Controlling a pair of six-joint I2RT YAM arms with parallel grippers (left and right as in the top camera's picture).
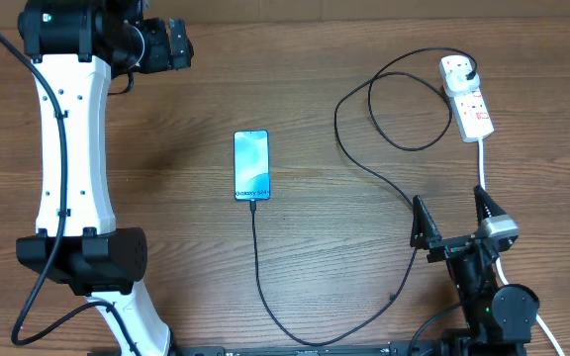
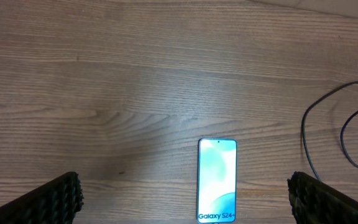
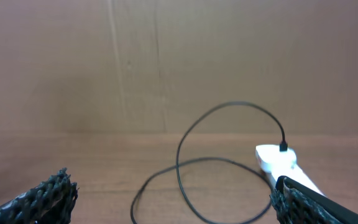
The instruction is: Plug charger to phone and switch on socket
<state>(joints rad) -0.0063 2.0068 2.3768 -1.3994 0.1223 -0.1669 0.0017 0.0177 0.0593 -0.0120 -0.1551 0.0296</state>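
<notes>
Big brown wood-grain table point(image 1: 295, 59), everything spread out flat on it.

The socket point(image 1: 467, 99) is a white, elongated hard-plastic power strip with red markings. It lies far right, with its thick white cord point(image 1: 482, 158) running back toward the right arm. I'd guess it's rigid but light, so it might skate if poked sideways. No pinching needed; press straight down on the switch.

The phone point(image 1: 251, 164) is a slim rectangular slab with a lit blue-teal screen, lying mid-table. Glassy and slippery, I reckon, and too flat to take by its faces, so steady it by the long edges.

The charger point(image 1: 257, 267) is a long, thin black cable looping from the phone round to the socket. It looks floppy and near weightless. Only the small black connector tip point(image 1: 253, 202) looks stiff, so take hold just behind it.

From overhead the tip meets the phone's near edge, but I can't tell if it's fully seated. The left wrist view crops that edge off. The right wrist view shows the black plug point(image 3: 283, 147) sitting in the socket's end, but no phone, and a finger hides the switches.

The left gripper point(image 2: 184, 190) is spread wide and empty, well apart from the phone. The right gripper point(image 1: 451, 210) is wide and empty too, near the cord.
</notes>
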